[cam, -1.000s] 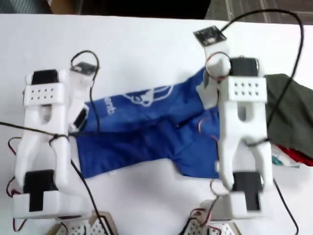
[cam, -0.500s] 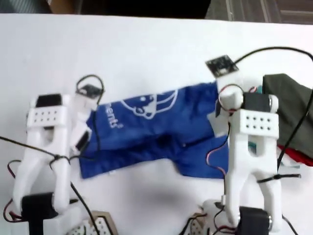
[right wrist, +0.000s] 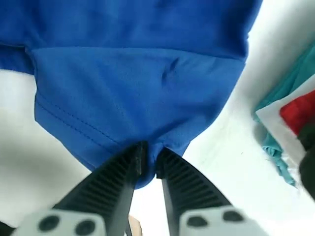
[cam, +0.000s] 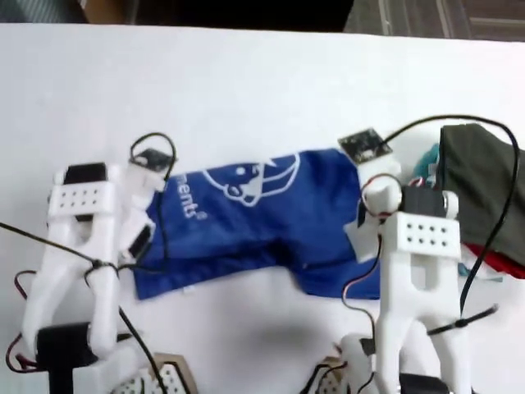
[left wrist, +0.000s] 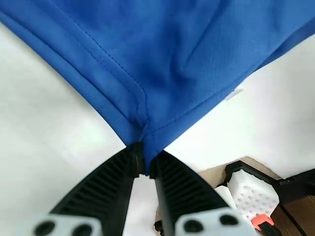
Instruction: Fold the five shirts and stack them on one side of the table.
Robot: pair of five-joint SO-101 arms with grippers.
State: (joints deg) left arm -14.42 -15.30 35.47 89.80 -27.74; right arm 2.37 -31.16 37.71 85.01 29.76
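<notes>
on table (cam: 246, 82), blue shirt (cam: 262, 217), left claw (left wrist: 146, 158), right claw (right wrist: 151, 153) pinching its edges

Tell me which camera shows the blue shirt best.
The high view: nearly the whole blue shirt lies spread between the arms, white print up. The left wrist view shows a hemmed corner pinched by the left gripper; the right wrist view shows another hemmed edge pinched by the right gripper.

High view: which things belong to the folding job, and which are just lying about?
Job: blue shirt, gripped by left gripper and right gripper; shirt pile on the right.
Lying about: black cables; perforated white blocks at the near edge.
</notes>
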